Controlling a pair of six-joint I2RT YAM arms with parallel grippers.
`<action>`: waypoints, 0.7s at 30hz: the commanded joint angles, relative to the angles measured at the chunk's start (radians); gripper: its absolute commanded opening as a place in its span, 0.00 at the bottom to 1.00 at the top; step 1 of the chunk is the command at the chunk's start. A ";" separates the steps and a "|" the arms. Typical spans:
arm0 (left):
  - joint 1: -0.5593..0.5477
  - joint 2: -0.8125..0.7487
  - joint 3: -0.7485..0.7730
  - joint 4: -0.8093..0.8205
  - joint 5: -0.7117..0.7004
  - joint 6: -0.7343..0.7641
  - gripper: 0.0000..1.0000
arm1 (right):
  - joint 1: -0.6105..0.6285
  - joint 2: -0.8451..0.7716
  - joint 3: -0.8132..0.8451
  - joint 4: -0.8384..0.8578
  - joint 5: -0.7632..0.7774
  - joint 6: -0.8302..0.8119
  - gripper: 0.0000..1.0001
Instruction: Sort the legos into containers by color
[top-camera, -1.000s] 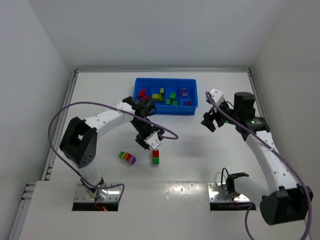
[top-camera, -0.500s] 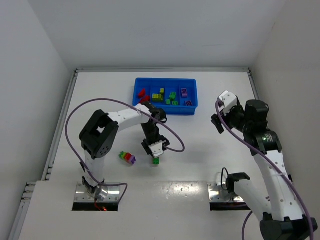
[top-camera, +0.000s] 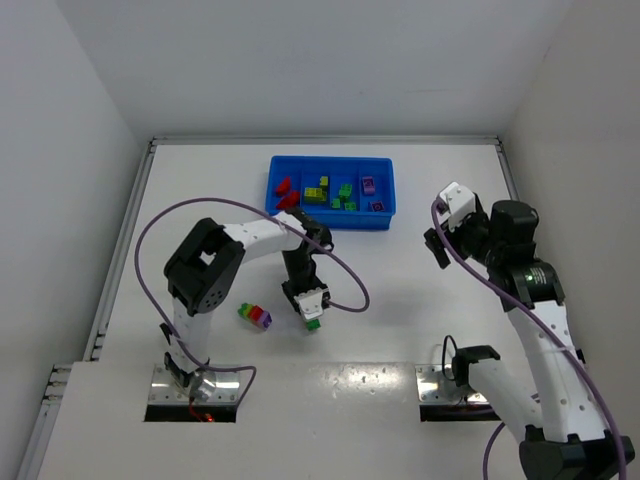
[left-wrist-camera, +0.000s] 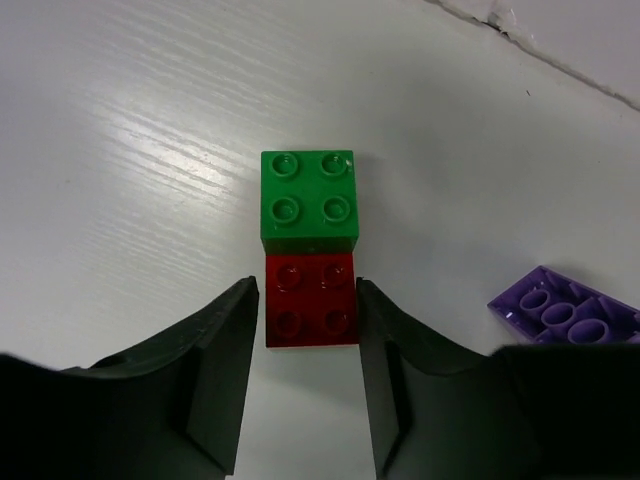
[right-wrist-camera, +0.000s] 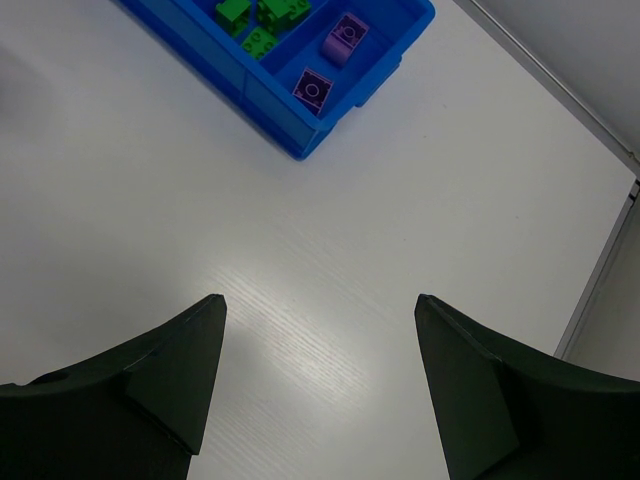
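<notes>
My left fingers (left-wrist-camera: 225, 350) closely flanked the red brick (left-wrist-camera: 311, 300), grip unconfirmed; a lift could drag the adjoining green brick (left-wrist-camera: 308, 198) along unsorted.

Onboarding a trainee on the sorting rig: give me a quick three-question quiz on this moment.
1. True or false: the left hand straddles the red brick.
2. Seen from above, the tray's rightmost compartment holds: A red, B purple, C yellow?
3. How many lego clusters lie outside the tray?
Key: 1 true; 2 B; 3 two, the red-green pair and the striped stack.
</notes>
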 joint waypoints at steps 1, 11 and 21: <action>0.010 0.013 -0.005 0.003 0.037 0.502 0.42 | -0.007 0.006 0.006 0.032 0.007 0.019 0.76; 0.053 -0.153 0.006 0.288 0.327 -0.138 0.18 | -0.007 0.087 -0.024 0.081 -0.192 0.065 0.76; 0.184 -0.339 -0.080 0.717 0.450 -1.183 0.17 | 0.013 0.425 0.080 0.310 -0.771 0.190 0.78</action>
